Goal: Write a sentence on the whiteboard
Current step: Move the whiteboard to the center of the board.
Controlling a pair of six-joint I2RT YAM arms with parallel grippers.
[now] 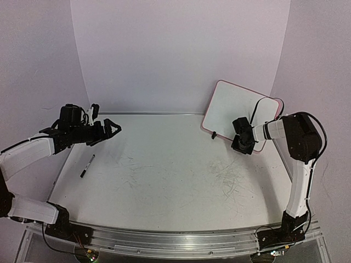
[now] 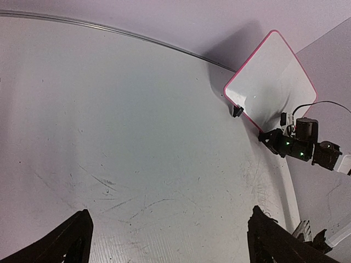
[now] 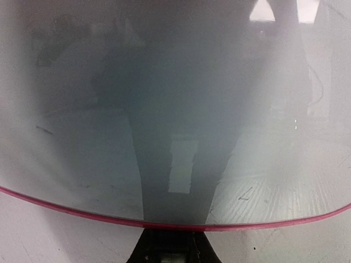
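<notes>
Pink-rimmed, the whiteboard (image 1: 236, 107) leans with its lower edge right at the right gripper (image 1: 245, 143); whether those jaws pinch it I cannot tell. The left gripper (image 1: 113, 129) has its jaws spread wide and empty, the board well beyond them.

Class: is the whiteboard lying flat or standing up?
Standing, tilted back: the whiteboard rests on its lower edge, a black clip foot on the table, its top toward the wall.

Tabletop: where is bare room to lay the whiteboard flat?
The wide middle, between the marker at left and the right arm, is bare. Crowded: the far-right corner, where the whiteboard leans beside the right gripper.
</notes>
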